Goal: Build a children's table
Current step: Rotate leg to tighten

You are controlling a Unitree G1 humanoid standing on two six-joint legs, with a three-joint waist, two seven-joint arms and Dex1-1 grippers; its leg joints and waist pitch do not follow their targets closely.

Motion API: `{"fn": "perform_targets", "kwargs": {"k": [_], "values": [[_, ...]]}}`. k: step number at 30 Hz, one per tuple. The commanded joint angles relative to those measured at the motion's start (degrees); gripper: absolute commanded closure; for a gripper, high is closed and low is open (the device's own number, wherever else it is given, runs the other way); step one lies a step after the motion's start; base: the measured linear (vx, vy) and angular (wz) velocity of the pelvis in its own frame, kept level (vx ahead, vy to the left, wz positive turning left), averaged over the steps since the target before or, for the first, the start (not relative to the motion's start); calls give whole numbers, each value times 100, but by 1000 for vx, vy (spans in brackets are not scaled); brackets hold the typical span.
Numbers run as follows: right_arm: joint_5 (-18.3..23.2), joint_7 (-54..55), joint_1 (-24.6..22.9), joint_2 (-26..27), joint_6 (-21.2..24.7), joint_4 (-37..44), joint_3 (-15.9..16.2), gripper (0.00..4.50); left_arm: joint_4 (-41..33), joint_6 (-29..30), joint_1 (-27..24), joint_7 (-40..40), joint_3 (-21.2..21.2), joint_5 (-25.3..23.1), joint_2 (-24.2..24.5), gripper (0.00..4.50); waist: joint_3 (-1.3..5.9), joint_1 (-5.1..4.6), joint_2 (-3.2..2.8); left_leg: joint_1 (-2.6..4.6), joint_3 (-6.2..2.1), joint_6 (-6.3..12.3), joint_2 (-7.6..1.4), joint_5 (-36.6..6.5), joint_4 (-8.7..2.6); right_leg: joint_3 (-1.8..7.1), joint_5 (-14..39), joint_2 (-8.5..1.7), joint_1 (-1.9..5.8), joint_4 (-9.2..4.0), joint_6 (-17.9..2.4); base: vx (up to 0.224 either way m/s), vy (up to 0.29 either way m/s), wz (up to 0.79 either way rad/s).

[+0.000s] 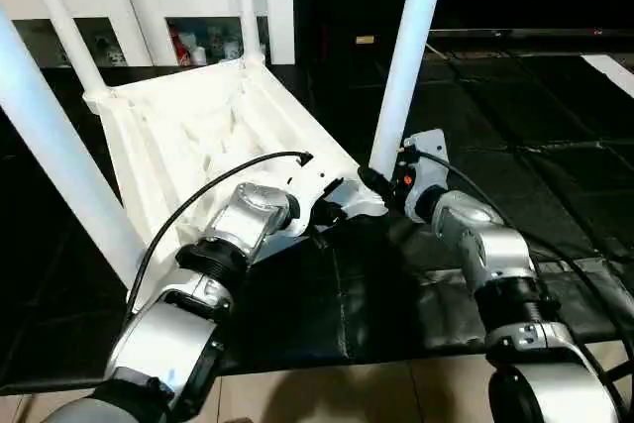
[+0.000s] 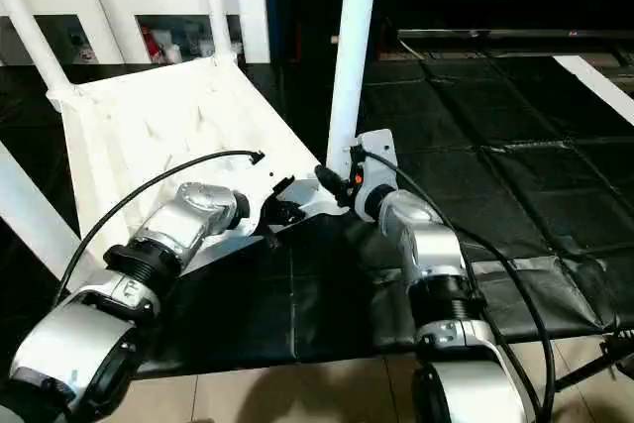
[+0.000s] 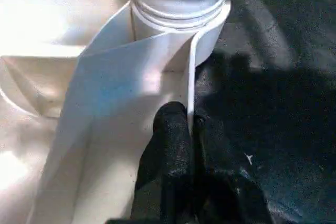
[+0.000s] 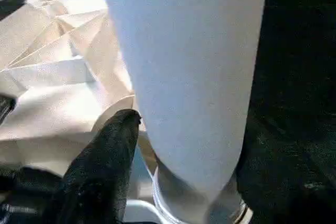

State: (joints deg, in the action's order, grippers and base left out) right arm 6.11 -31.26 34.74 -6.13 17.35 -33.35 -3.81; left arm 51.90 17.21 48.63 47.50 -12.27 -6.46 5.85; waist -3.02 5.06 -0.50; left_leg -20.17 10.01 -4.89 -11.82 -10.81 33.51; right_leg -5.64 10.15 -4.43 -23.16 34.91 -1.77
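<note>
The children's table lies upside down on a black mat, its ribbed white top (image 1: 188,131) facing up. Several white legs stand in the corner sockets, one at the near right corner (image 1: 406,56), one at the near left (image 1: 50,146) and one at the far left (image 1: 64,22). My left gripper (image 3: 190,116) is shut on the top's thin rim wall just beside the near right socket (image 3: 178,9). My right gripper (image 1: 381,185) is at the base of the near right leg (image 4: 189,77). It is open, with a black finger (image 4: 107,161) close beside the leg.
A white glass-door cabinet (image 1: 149,7) stands behind the table with small items inside. The black mat (image 1: 337,314) covers the work table under the arms, with pale floor at its near edge. Black cables run along both forearms.
</note>
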Motion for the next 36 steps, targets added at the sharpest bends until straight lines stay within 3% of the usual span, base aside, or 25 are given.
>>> {"fn": "perform_targets", "kwargs": {"k": [1,6,9,11,14,16,20,27,36], "values": [[36,-743,-193,-29,-130,3,526,109,-398,-348,1,378,-64,135,17,450,413,42,25,-19,-32,398,-107,-635,-330,313,845,-416,394,-426,-1156,0,0,0],[358,-1908,-318,-619,-148,330,431,68,-451,-817,-197,1118,-214,67,538,450,402,60,30,-29,-23,547,-119,-704,-318,306,780,-410,409,-427,-1227,0,0,0],[594,-2950,-344,-1134,-186,473,459,39,-478,-1478,-317,2033,-366,130,932,450,387,107,22,-18,-16,533,-144,-851,-323,300,1159,-418,388,-460,-1138,0,0,0],[624,-3069,-335,-1195,-213,459,468,31,-485,-1569,-333,2183,-387,158,977,450,389,118,17,-12,-19,499,-161,-836,-328,306,1151,-419,376,-441,-1130,0,0,0],[601,-3902,-321,-1576,-602,368,685,31,-479,-1831,-352,2820,-531,186,1192,450,411,183,3,21,-15,457,-172,-834,-317,308,1029,-428,350,-418,-1210,0,0,0],[669,-4467,-306,-1751,-584,343,802,31,-399,-2047,-326,3100,-636,153,1273,450,424,245,1,-2,-16,533,-180,-692,-298,314,602,-414,364,-351,-1333,0,0,0],[715,-5100,-204,-1894,-509,191,998,31,-287,-2282,-264,3458,-723,142,1288,450,429,309,-3,3,-19,541,-187,-699,-294,305,537,-433,357,-339,-1414,0,0,0],[546,-5257,30,-1798,-800,-276,1155,99,-289,-2466,-234,3782,-820,129,1286,450,420,354,12,6,-20,373,-179,-783,-303,306,893,-444,351,-368,-1336,0,0,0],[732,-5674,113,-1742,-662,-401,1224,161,-207,-2588,-235,3843,-814,101,1290,450,431,378,14,-4,-28,462,-191,-698,-295,300,723,-439,355,-343,-1351,0,0,0]]}}
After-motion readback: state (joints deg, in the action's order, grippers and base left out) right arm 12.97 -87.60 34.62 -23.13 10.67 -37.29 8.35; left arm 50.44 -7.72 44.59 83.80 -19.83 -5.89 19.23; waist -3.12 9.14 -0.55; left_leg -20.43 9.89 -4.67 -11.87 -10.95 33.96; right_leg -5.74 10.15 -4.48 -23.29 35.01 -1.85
